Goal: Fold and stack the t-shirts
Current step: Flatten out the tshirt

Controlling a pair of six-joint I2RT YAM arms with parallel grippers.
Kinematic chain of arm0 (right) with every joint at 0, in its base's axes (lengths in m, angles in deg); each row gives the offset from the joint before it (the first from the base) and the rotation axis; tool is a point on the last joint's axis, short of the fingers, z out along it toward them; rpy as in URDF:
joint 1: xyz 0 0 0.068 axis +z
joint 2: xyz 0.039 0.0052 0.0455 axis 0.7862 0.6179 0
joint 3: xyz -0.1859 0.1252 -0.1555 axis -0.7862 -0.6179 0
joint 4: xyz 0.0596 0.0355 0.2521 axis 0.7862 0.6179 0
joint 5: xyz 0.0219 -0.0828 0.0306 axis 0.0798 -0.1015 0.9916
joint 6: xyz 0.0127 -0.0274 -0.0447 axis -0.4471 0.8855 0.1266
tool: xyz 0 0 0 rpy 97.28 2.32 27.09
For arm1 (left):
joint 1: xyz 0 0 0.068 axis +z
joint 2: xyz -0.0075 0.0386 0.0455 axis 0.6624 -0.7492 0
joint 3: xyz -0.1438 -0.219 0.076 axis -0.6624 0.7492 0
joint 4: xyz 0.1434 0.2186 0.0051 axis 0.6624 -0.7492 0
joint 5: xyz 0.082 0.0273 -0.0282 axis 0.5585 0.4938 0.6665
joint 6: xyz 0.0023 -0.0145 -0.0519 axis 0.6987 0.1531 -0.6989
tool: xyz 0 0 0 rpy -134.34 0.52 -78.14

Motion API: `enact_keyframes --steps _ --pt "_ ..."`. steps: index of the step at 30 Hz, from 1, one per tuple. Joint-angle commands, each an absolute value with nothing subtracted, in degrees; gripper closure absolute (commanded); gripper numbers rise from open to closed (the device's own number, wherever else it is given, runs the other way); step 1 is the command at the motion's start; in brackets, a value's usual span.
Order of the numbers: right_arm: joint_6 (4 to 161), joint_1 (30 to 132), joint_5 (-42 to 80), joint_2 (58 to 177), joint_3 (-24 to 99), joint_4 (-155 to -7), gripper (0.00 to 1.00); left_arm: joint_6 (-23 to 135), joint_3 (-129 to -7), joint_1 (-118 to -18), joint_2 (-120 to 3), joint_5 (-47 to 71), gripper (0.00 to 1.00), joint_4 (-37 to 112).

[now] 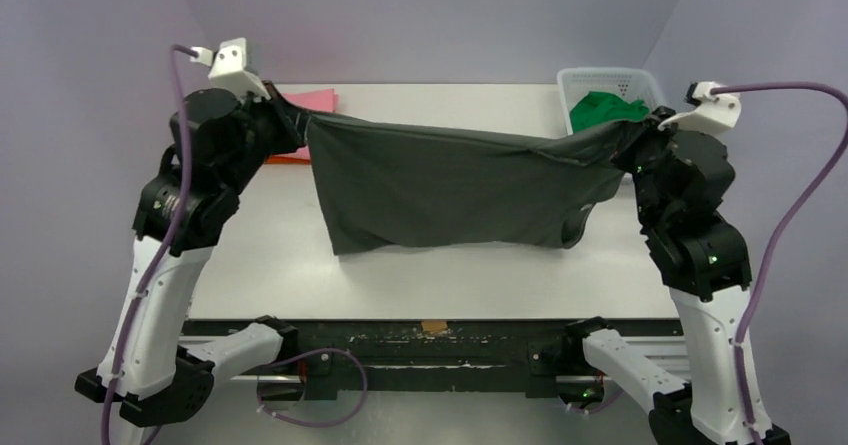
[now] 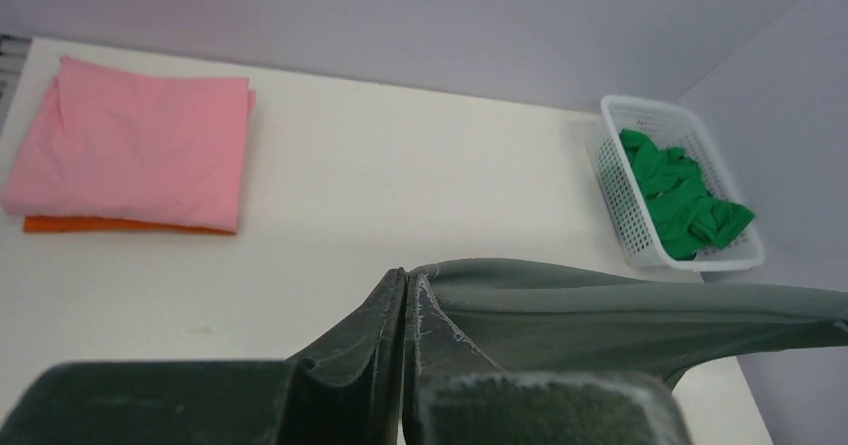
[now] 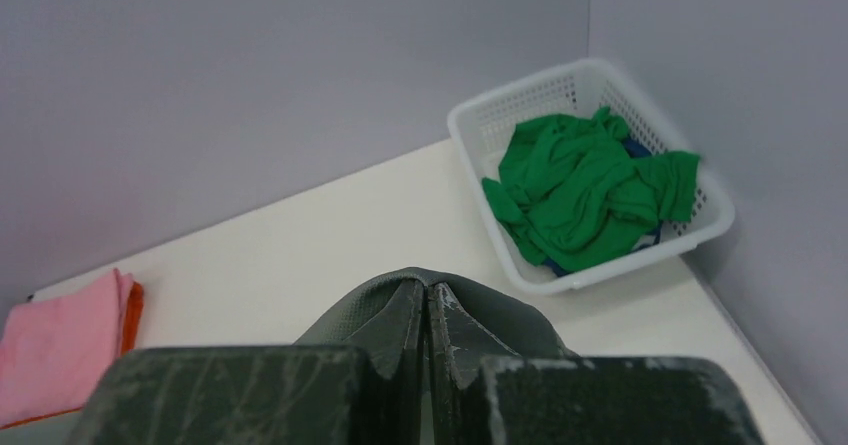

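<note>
Charcoal-grey t-shirt (image 1: 440,190), hanging stretched over the desk (image 1: 450,275) between left pincer (image 2: 405,280) and right pincer (image 3: 428,290), both clamping shut on its upper edge, seemingly spreading it flat for folding; pink t-shirt (image 2: 140,145) lying folded on orange t-shirt (image 2: 100,225) far-left, green t-shirt (image 3: 580,190) waiting in basket (image 3: 585,275).

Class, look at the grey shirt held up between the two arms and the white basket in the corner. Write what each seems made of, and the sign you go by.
Grey shirt: soft matte knit cloth, probably cotton jersey; it sags and drapes in folds.
Basket: rigid white plastic, slightly glossy, likely moulded; its walls are a regular open lattice.
</note>
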State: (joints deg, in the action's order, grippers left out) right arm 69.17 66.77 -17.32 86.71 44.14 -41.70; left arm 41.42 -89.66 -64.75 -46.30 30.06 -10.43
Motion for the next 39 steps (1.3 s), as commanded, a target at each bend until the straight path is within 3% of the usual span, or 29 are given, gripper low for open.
enact_keyframes --steps 1,10,16,24,30,35,39 --pt "74.5 66.5 -15.1 86.8 54.7 -42.3 1.0 46.5 -99.3 -64.3 -42.4 34.0 1.0 -12.5" --pt "77.1 66.5 -1.7 87.1 69.7 -39.1 1.0 50.1 -109.1 -64.3 -38.1 31.3 1.0 -13.7" --pt "78.9 66.5 -2.3 91.6 74.3 -38.8 1.0 51.6 -111.0 -64.3 -41.0 30.9 1.0 -12.8" --pt "83.9 66.5 -11.9 102.9 73.2 -46.2 1.0 51.5 -120.6 -60.1 -59.0 31.4 1.0 -14.2" --pt "93.2 66.3 -15.6 114.4 73.3 -58.3 1.0 48.9 -128.4 -51.5 -74.0 21.8 1.0 -10.5" --pt "94.9 63.9 -13.1 126.8 85.1 -60.7 1.0 47.3 -143.1 -47.6 -86.1 11.1 1.0 -9.3" --pt "93.7 61.9 -9.5 131.6 91.9 -62.0 1.0 43.6 -144.3 -44.2 -88.2 3.3 1.0 -2.4"
